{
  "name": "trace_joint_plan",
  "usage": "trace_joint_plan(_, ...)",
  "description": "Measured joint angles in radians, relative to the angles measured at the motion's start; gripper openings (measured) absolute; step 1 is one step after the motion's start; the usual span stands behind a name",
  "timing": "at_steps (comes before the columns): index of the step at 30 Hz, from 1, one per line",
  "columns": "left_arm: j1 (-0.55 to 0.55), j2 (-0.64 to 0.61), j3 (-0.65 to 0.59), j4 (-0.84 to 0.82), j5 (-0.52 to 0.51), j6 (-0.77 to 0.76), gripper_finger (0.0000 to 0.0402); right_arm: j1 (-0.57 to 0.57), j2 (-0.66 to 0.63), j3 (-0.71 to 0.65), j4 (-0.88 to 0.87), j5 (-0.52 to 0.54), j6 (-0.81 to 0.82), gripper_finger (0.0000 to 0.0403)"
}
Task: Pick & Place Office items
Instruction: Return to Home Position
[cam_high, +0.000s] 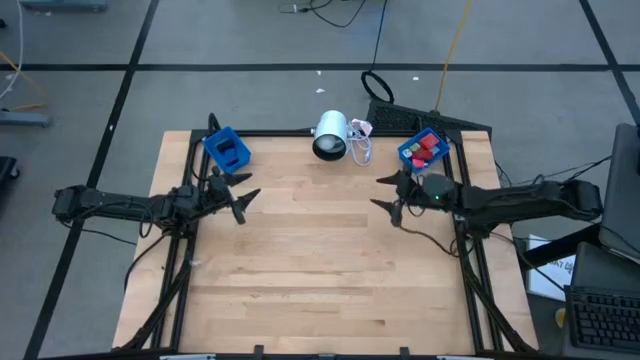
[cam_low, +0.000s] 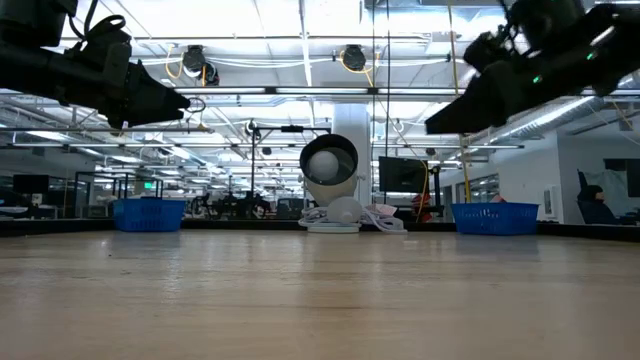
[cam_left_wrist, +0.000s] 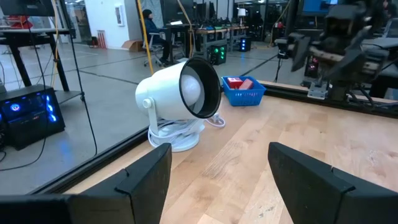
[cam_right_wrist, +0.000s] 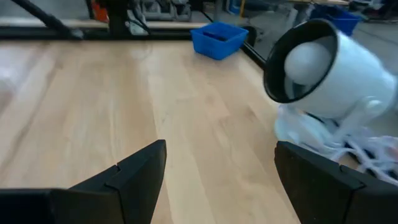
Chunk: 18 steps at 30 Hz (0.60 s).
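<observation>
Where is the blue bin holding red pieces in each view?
High view: right blue bin at the upper right corner of the table.
Low view: the bin right of centre, at the table's far edge.
Left wrist view: the bin beyond the white lamp, red pieces inside.
Right wrist view: not in it; that bin is the left blue bin.
Shared landmark: the white lamp.

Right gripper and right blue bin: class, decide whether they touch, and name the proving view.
Apart. Low view shows the right gripper hanging well above the right blue bin, clear air between.
</observation>
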Motion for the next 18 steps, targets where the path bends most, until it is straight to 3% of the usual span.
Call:
trace_joint_plan(5,0.0,0.0,0.0,0.0,0.0,0.0,0.0271,0.118,-0.221,0.042,-0.263,0.149,0.027,0.029)
trace_joint_plan(9,0.0,0.0,0.0,0.0,0.0,0.0,0.0271,0.165,-0.406,0.045,-0.367,0.154,0.138,0.029)
trace_joint_plan(18,0.0,0.0,-0.001,0.056,-0.018,-0.001,0.0271,0.187,-0.73,0.044,-0.635,0.137,0.088,0.029)
